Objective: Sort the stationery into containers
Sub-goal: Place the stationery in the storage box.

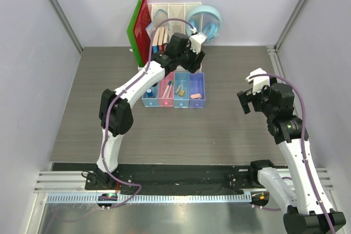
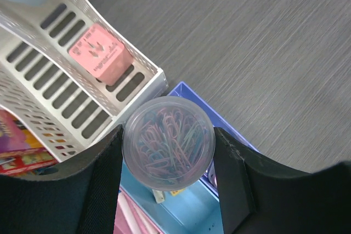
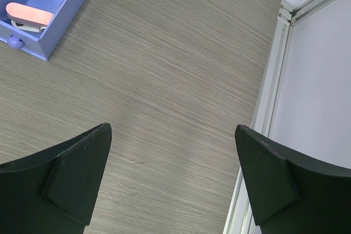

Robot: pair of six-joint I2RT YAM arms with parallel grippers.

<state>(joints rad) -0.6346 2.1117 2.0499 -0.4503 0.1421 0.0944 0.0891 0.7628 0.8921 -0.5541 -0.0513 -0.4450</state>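
My left gripper (image 1: pixel 190 60) is shut on the grey-blue round piece (image 2: pixel 168 143), a clear round tub of coloured paper clips. It holds the tub above the back end of the row of four trays (image 1: pixel 174 104), over the second light blue tray (image 2: pixel 189 209) and the purple-blue tray (image 2: pixel 225 126). The trays hold a dark blue-topped item (image 1: pixel 148 92), a white marker (image 1: pixel 166 88), tan erasers (image 1: pixel 181 90) and the pink clip (image 1: pixel 196 96). The clip also shows in the right wrist view (image 3: pixel 28 13). My right gripper (image 3: pixel 173 154) is open and empty over bare table, right of the trays.
The white slotted file organizer (image 2: pixel 66 75) stands just behind the trays with a pink cube (image 2: pixel 101 56) in it. Books, the red-green folders (image 1: pixel 140 28) and the light blue headphones (image 1: pixel 207 21) are at the back. A metal rail (image 3: pixel 269 108) edges the table on the right.
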